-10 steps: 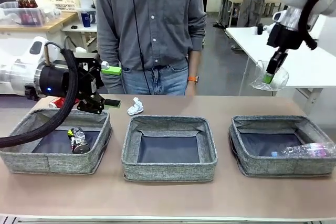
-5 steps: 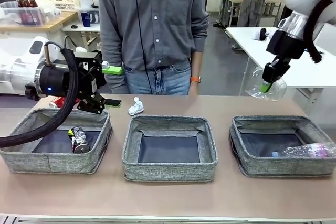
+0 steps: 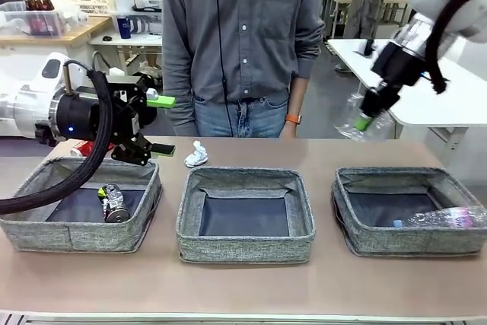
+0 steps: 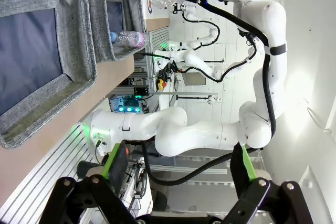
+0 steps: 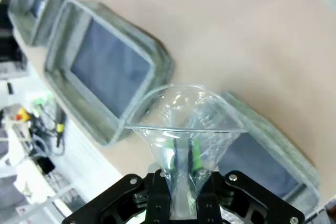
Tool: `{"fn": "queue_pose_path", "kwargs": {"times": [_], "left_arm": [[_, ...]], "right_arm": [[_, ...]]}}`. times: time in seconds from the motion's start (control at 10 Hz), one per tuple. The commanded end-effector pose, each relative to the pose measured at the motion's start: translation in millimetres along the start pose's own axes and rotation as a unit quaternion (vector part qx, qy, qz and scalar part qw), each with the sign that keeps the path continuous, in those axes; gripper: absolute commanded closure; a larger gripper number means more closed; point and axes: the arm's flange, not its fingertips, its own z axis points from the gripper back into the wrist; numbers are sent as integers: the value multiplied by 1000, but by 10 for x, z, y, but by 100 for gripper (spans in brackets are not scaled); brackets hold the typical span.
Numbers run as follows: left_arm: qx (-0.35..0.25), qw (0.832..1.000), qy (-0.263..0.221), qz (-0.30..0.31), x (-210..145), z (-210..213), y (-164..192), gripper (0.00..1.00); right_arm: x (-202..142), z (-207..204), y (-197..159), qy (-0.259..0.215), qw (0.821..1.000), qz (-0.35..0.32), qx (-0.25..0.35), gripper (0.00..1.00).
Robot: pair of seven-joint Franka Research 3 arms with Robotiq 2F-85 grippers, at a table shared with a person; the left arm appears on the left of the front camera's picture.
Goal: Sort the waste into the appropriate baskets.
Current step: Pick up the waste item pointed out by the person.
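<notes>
While a can (image 3: 114,203) and bottle (image 3: 445,218) sit binned, your right gripper (image 5: 182,153) pinches the cup (image 5: 178,111), your left gripper (image 3: 169,125) gapes wide, and the wad (image 3: 196,155) lies unsorted.

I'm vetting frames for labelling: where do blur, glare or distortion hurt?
Front view: sharp except for the motion-blurred right arm and gripper, evenly lit, though the clear plastic cup in the right gripper is faint. Right wrist view: baskets blurred, cup sharp. Left wrist view: rolled sideways, wall washed out.
</notes>
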Motion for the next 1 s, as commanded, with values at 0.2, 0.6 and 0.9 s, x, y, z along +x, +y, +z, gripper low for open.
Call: {"fn": "queue_pose_path", "kwargs": {"times": [0.2, 0.6, 0.9], "left_arm": [[-2, 1000, -4, 5, 0, -10, -29, 0], [-2, 1000, -4, 5, 0, -10, -29, 0], [-2, 1000, -4, 5, 0, -10, -29, 0]], "right_arm": [[773, 132, 1599, 36, 982, -144, -115, 88], [988, 633, 2923, 79, 949, -240, -189, 88], [1022, 1084, 3316, 84, 956, -217, -179, 88]]}}
